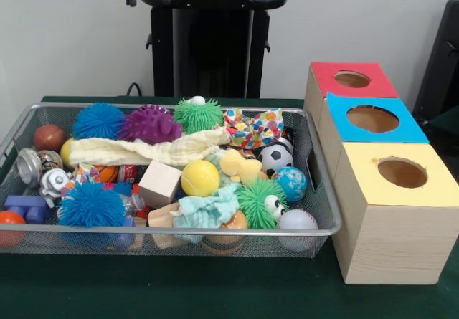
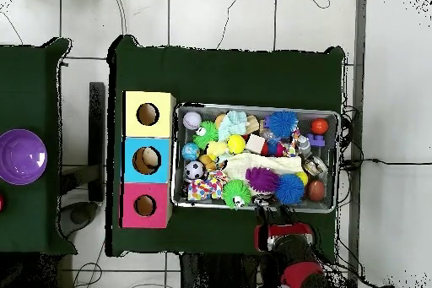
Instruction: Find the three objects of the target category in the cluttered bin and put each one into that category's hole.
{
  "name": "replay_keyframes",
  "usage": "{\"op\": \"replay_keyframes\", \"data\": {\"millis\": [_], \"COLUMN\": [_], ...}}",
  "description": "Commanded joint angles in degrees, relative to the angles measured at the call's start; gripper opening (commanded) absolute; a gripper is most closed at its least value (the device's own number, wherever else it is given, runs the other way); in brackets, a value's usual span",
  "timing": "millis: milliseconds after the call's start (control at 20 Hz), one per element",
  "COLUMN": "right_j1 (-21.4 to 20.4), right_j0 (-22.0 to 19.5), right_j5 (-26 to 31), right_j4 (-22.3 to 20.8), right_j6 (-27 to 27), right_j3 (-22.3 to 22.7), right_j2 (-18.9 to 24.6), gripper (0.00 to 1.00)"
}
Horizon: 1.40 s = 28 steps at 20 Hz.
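Left of centre in the front view, my bin (image 1: 315, 154) brims with toys beside three holed boxes (image 1: 401, 211); whether my gripper is open, I cannot tell.

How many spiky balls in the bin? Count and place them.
5, front view: back blue ball, purple ball, back green ball; front blue ball left, front green ball right. Others may be buried.

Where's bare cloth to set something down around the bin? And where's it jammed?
Free: the green cloth in front of the mesh bin, and the wide strip beyond it in the overhead view. Tight: only a thin gap between the bin and the yellow-topped box. Inside, the bin is packed; the toys touch or overlap.
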Motion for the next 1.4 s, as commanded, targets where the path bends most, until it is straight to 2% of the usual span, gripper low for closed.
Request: {"op": "replay_keyframes", "data": {"millis": [50, 250, 600, 1000, 1150, 1400], "right_j1": [13.6, 17.8, 24.3, 30.5, 33.4, 36.9], "right_j0": [7.4, 11.1, 15.7, 16.9, 17.1, 18.6], "right_j5": [12.5, 15.5, 20.2, 22.9, 25.7, 29.0], "right_j4": [13.7, 16.6, 19.4, 20.0, 22.1, 24.6], "right_j6": [-12.4, -10.4, -6.7, -4.5, -4.8, -4.4], "right_j3": [3.7, 3.5, 3.8, 3.4, 3.5, 3.6], "right_j2": [-2.9, -4.3, -5.7, -6.3, -4.6, -4.2], "gripper": [1.00, 1.00, 1.00, 1.00, 1.00, 1.00]}}
